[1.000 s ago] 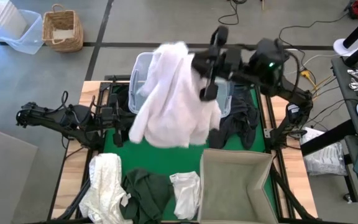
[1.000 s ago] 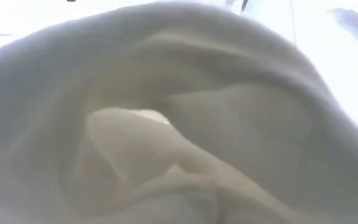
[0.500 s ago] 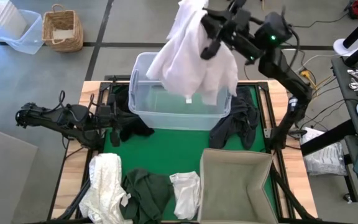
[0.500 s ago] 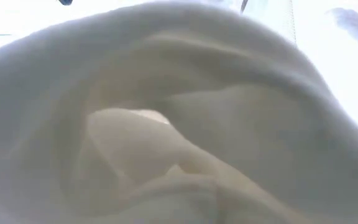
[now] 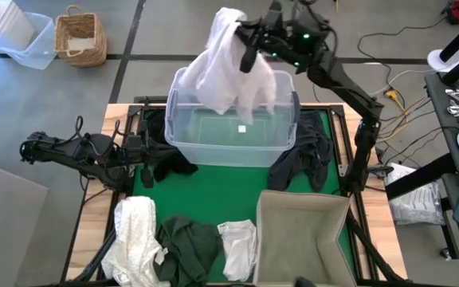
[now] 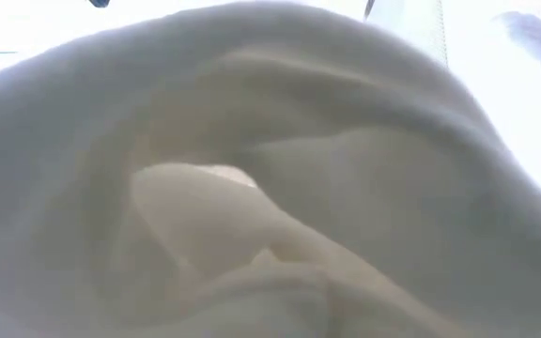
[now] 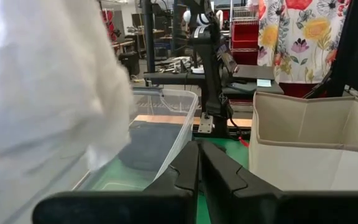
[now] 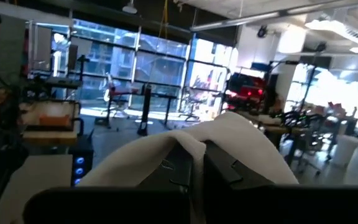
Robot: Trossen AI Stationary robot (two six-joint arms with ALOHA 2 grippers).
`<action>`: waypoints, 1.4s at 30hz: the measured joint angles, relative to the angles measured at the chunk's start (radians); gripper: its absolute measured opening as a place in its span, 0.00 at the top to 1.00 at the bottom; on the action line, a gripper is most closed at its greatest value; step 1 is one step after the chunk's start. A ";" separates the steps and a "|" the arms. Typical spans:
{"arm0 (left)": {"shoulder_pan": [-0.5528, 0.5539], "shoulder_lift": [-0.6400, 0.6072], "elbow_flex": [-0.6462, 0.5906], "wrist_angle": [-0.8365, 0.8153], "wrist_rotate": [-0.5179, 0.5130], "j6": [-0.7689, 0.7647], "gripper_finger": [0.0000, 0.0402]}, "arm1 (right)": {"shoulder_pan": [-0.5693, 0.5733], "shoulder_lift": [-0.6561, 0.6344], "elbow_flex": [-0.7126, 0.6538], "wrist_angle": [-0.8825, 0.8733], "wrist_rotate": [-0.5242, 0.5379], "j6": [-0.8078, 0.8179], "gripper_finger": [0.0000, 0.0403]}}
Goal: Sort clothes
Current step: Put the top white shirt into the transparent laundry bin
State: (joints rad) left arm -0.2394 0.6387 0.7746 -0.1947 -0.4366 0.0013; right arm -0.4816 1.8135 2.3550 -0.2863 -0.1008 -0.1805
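White garment [image 5: 231, 68] hangs lengthwise, top end pinched in the right gripper [image 5: 249, 49], lower hem draped into the clear tub [image 5: 183, 135]. Right arm reaches high over the tub's far rim. Left gripper [image 7: 197, 163] clenched, empty, low at table's left. A small tag [image 5: 242, 127] shows, probably unreadable.

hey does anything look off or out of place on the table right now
Yes. The low view is mostly blocked by pale fabric lying against the lens. A dark garment lies at the clear tub's right side.
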 joint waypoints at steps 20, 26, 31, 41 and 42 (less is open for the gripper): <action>0.000 0.002 0.000 -0.001 0.000 0.000 1.00 | -0.003 0.085 -0.001 -0.348 -0.168 0.063 0.98; 0.000 0.004 0.000 0.000 0.000 0.000 1.00 | -0.003 0.085 -0.001 -0.500 -0.166 0.042 0.98; 0.000 0.005 0.000 0.000 0.000 0.000 1.00 | -0.003 0.085 -0.001 -0.611 -0.165 0.031 0.98; 0.000 0.005 0.000 0.000 0.000 0.000 1.00 | -0.003 0.087 -0.001 -0.812 -0.161 0.027 0.98; 0.000 0.005 0.000 0.000 0.000 0.000 1.00 | -0.003 0.087 -0.001 -0.826 -0.161 0.030 0.98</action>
State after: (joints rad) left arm -0.2396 0.6437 0.7746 -0.1944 -0.4366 0.0017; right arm -0.4850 1.9003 2.3539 -1.1121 -0.2619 -0.1505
